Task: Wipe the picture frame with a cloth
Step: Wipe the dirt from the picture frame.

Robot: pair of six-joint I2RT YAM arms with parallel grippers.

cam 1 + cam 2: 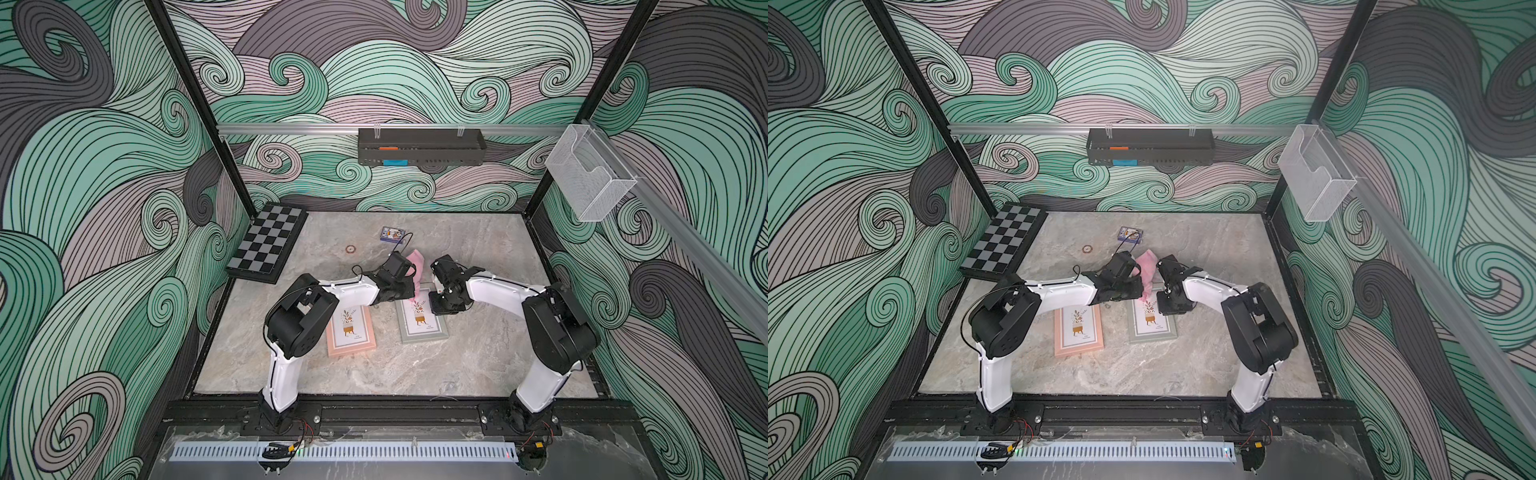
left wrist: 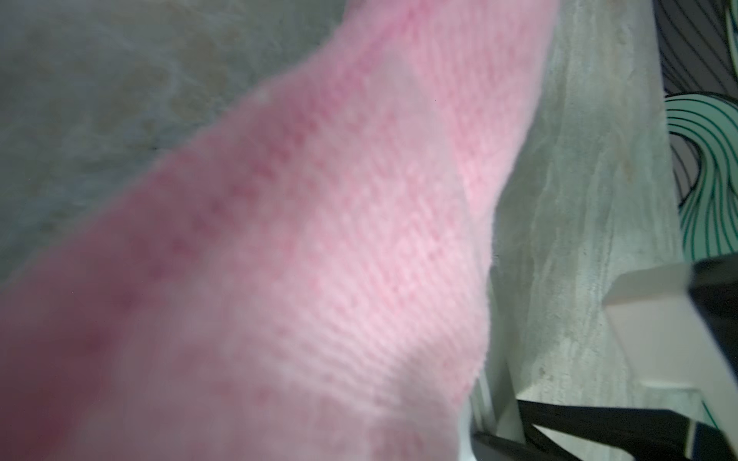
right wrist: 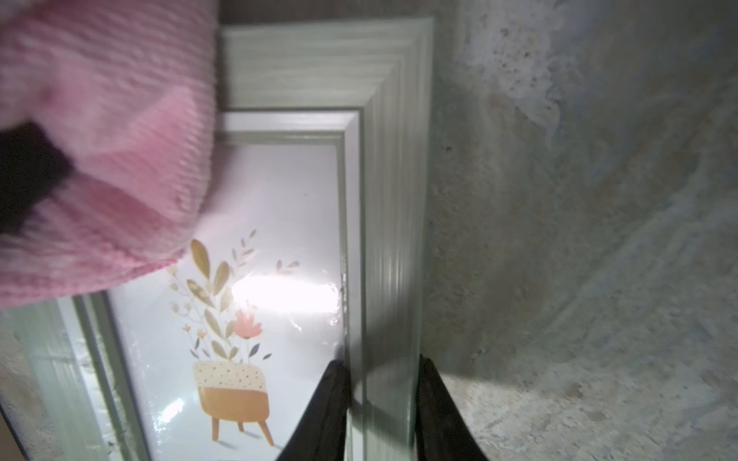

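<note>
chessboard [image 1: 266, 243], ten o'clock of the table [image 1: 478, 249], idle; pink frame [image 1: 353, 332], seven o'clock of centre, no gripper on it. left gripper [image 1: 409, 293], clamped on the cloth [image 1: 417, 266], which hangs bunched over the eleven o'clock corner of the grey-green picture frame [image 1: 424, 332], seemingly touching the glass, though blur leaves that unsure. right gripper [image 3: 381, 399], jaws pinching that frame's three o'clock rail to steady it; wiping judged barely begun, most of the glass yet to cover.

The cloth [image 3: 120, 139] is soft ribbed fabric, the green frame [image 3: 393, 191] grained wood-look with glossy glazing [image 3: 279, 295], the tabletop [image 3: 579, 239] matt mottled stone.
</note>
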